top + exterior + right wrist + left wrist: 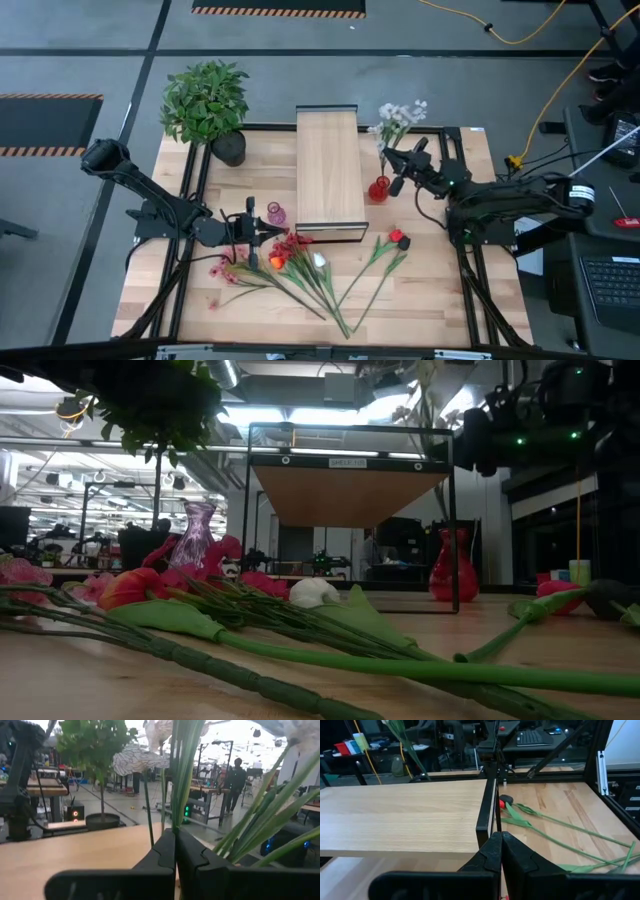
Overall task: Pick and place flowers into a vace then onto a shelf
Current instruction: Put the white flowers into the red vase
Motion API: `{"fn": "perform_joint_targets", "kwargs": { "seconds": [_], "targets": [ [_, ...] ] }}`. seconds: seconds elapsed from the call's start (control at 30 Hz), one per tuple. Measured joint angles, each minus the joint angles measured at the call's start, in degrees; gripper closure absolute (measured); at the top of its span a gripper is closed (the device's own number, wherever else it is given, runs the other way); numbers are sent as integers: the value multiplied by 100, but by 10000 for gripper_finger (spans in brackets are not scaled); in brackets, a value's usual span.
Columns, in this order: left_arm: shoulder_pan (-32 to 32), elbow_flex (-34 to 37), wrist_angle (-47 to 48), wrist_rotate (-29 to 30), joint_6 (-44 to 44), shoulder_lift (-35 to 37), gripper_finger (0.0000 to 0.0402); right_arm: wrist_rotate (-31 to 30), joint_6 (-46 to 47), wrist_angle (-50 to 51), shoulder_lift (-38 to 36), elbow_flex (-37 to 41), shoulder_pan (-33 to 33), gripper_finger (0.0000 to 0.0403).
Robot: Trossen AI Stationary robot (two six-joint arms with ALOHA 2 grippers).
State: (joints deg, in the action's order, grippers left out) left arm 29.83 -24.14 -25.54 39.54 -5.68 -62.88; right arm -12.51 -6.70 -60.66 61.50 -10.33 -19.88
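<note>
Though slender, green-stalked flowers (300, 270) beside flat pale-wood shelf (328, 170)

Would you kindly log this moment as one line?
left end effector: shut, above loose flowers | right end effector: shut, at white flowers in red vase | shelf: bare

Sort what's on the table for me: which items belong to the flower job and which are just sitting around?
Belongs to the job:
- loose flowers at the table's front
- red vase with white flowers, beside the shelf
- purple vase
- shelf
- left end effector, shut, near the purple vase
- right end effector, shut, by the white flowers

Just sitting around:
- potted plant
</note>
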Motion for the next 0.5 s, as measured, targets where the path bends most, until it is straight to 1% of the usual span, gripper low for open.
{"fn": "perform_joint_targets", "kwargs": {
  "seconds": [0.13, 0.37, 0.5],
  "targets": [
    [0, 0, 0, 0, 2, 0, 398, 2, 18, -108, 168, 29, 2, 403],
    [0, 0, 1, 2, 11, 0, 398, 13, 46, -1324, 415, 629, 2, 403],
    [1, 0, 1, 7, 147, -1, 398, 13, 68, -1690, 556, 849, 4, 403]
  ]
}}
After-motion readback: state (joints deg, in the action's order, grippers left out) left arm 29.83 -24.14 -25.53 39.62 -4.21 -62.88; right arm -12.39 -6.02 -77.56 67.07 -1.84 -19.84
